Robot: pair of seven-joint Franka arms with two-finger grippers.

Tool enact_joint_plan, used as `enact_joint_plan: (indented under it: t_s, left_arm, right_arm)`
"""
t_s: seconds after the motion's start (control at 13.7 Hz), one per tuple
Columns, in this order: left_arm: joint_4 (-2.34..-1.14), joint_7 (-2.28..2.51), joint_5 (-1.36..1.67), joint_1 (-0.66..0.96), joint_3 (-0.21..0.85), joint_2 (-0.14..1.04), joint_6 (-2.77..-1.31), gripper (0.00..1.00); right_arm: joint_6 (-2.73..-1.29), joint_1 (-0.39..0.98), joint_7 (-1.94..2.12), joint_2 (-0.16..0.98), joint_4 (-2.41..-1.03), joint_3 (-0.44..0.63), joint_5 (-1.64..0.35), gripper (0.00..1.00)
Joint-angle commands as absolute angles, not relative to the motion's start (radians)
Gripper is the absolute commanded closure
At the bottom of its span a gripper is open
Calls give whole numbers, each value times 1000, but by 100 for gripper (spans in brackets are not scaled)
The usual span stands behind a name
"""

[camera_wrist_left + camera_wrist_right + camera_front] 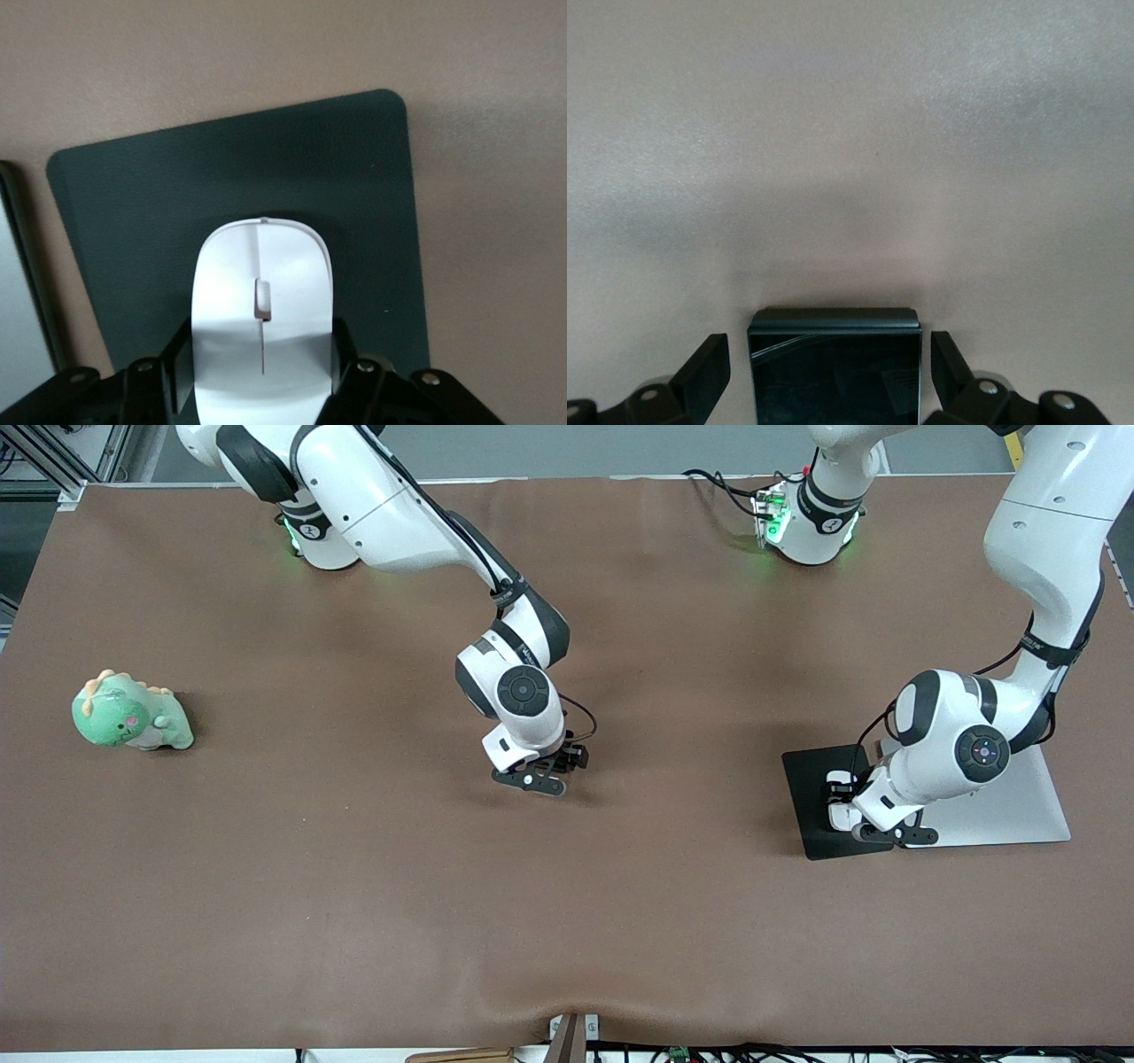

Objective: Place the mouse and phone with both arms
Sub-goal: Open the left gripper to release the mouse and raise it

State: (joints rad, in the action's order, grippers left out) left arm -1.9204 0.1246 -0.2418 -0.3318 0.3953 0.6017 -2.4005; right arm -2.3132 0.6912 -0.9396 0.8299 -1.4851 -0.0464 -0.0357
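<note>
Setting down the mouse and about to grasp the phone, judging by the poses. Left gripper (pixel 262 390) sits low over the dark pad (pixel 133 230), fingers (pixel 177 372) snug against the sides of the mouse (pixel 262 310), which looks resting on the pad beside a silver laptop (pixel 1019 806). Right gripper (pixel 833 372) is at mid-counter (pixel 354 886), fingers (pixel 704 367) spread with small gaps either side of the phone (pixel 834 363), apparently lying on the counter. Next: open left, lift it straight up, close right on the phone.
</note>
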Motion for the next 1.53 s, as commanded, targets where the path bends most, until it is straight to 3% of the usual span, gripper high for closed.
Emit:
enact_joint_plan:
  t_s: [0.0,0.15,0.22,0.29,0.36,0.44,0.66,1.17,1.46]
  left_arm:
    - [-1933,138,-252,-347,405,611,-2424,59]
    - [-1933,137,-256,-345,403,611,-2424,46]
    - [-1928,124,-259,-347,403,611,-2422,26]
    - [-1927,120,-259,-348,402,611,-2422,0]
    - [-1924,117,-259,-348,402,606,-2418,0]
    - [-1919,129,-259,-348,402,597,-2413,0]
    - [-1879,133,-249,-359,403,502,-2341,0]
    - [-1496,117,-244,-360,413,345,-1806,0]
    - [-1477,117,-155,-360,405,160,-1677,0]
  right_arm:
    - [-2313,706,-974,854,-1459,-40,-14,0]
    - [-2316,707,-974,857,-1460,-38,-3,0]
    - [-2318,707,-974,857,-1460,-38,18,1]
    - [-2318,707,-974,857,-1462,-38,34,39]
    - [-2318,707,-976,857,-1462,-38,35,65]
    - [-2316,707,-983,854,-1462,-38,35,77]
    - [-2303,689,-1000,819,-1453,-38,35,78]
    - [-2011,482,-769,577,-1462,-45,11,77]
    - [-1991,304,-607,462,-1581,-44,11,78]
